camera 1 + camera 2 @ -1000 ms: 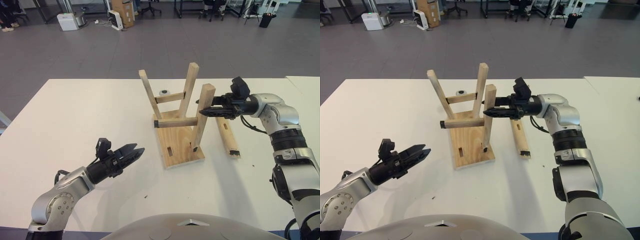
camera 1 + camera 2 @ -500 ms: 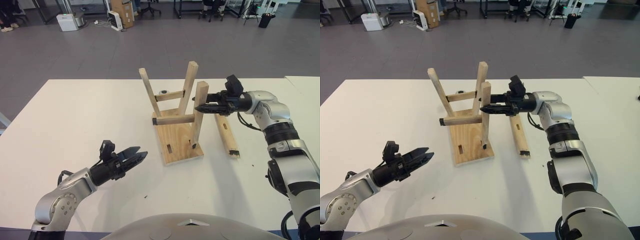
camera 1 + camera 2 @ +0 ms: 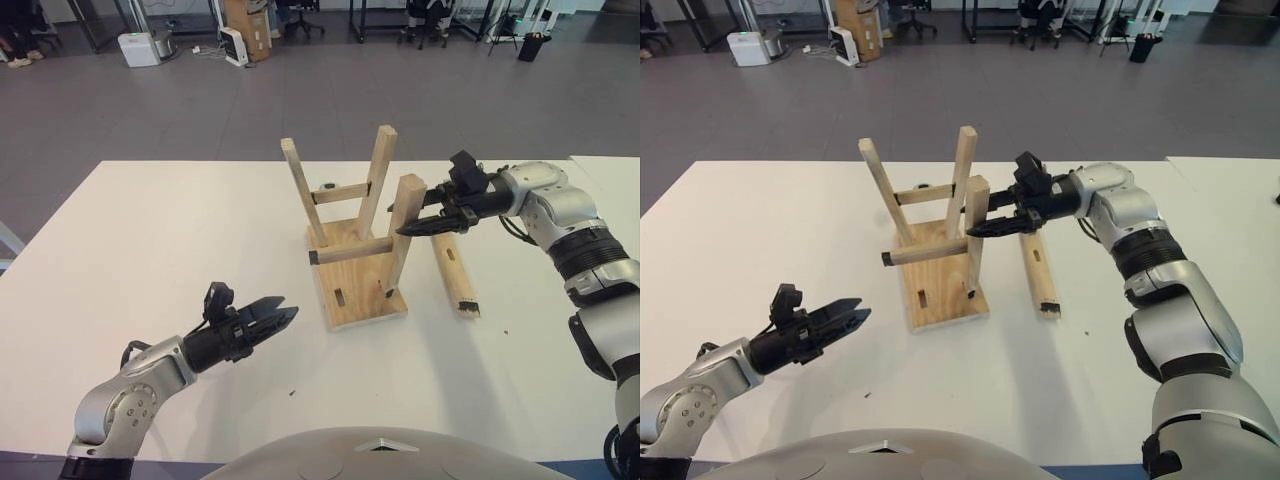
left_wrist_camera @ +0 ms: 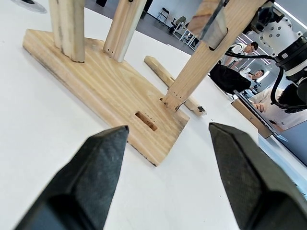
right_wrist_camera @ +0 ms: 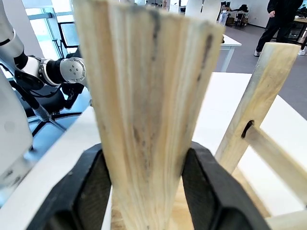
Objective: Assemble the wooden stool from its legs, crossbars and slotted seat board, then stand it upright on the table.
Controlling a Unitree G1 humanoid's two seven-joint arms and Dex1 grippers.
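One slotted seat board (image 3: pixel 352 296). Three upright legs (image 3: pixel 303 195), one clasped by the right gripper (image 3: pixel 403 230). Two crossbars (image 3: pixel 341 193). One loose leg (image 3: pixel 456 272) lying beside that gripper.

The left arm (image 3: pixel 140 385) and the right arm (image 3: pixel 558 205) wear rounded silver-grey shells. Black ribbed rings (image 3: pixel 592 268) part the right arm's shells. A round cap (image 3: pixel 125 412) on the left arm is dotted with small dark screws. Thin black cables (image 3: pixel 128 350) loop out just behind each tool. The left tool (image 3: pixel 285 308) and the right tool (image 3: pixel 402 230) are matt black, with tapering, finely textured fingers (image 4: pixel 96 182).
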